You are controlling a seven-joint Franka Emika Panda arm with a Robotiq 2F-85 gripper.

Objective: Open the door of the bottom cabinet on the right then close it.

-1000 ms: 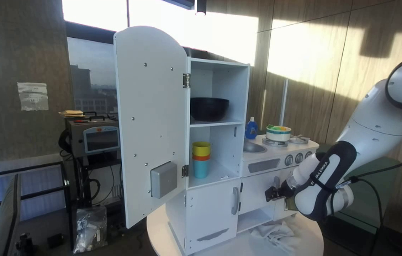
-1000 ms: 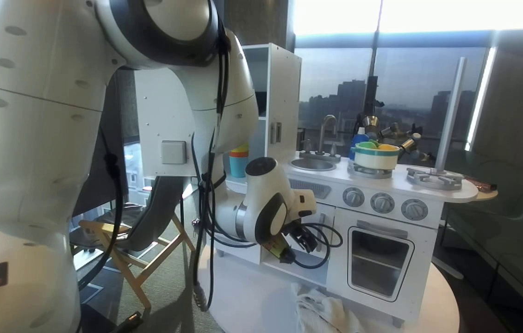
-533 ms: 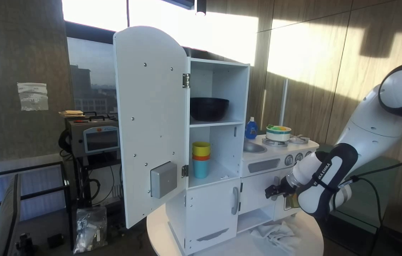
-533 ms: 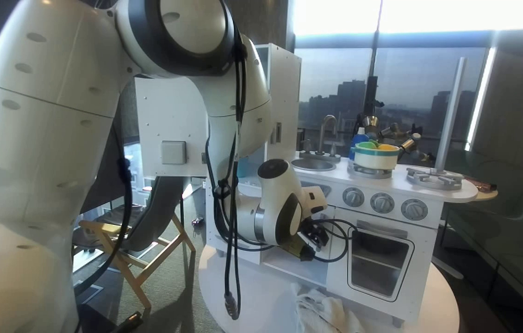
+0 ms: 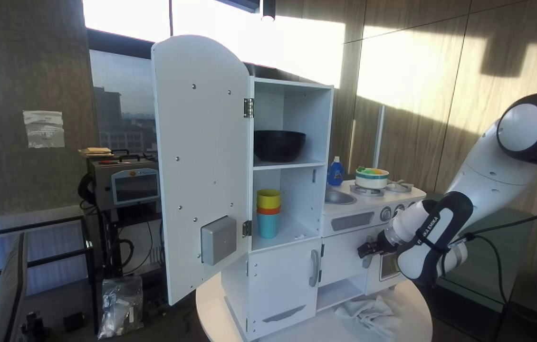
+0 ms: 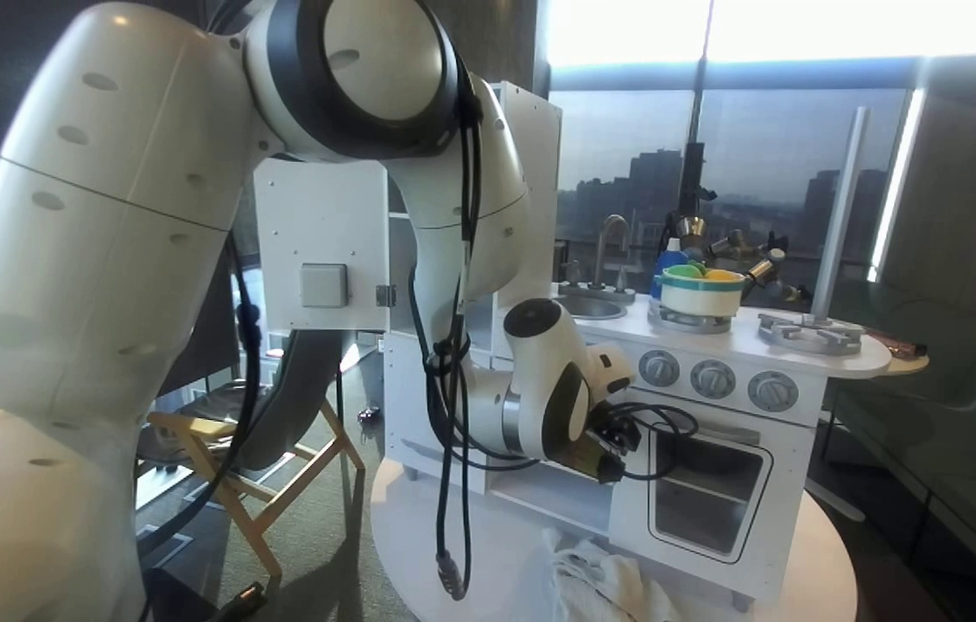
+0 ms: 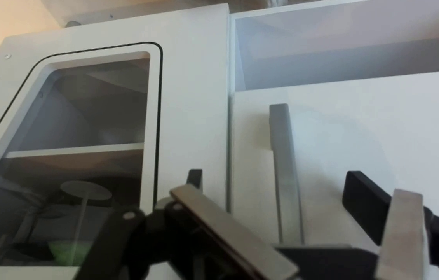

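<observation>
Robot wrist [image 6: 544, 371] is closer to the oven door [image 6: 704, 488] than half a second ago; pincer [image 7: 289, 186] stands spread at the bar handle [image 7: 281, 140]

The task's thing, as I judge it, is the sink cabinet door [image 7: 344, 132], which is shut, between the tall cupboard [image 5: 302, 194] and the oven door. In the wrist view its bar handle appears between the two parted fingers [image 7: 400, 233]; whether they already surround it or stand only in front, I cannot tell.

From here, several things can go wrong. If the pincer closes before it is deep enough, it may catch only the edge of the bar handle and slip off during the pull. If it drifts sideways, the finger which overlaps the oven door in that view may scrape it. Also, the hinges [image 5: 322, 250] appear to be on the side of the tall cupboard, so a straight pull, without an arc, could twist the bar handle out of the grip.
</observation>
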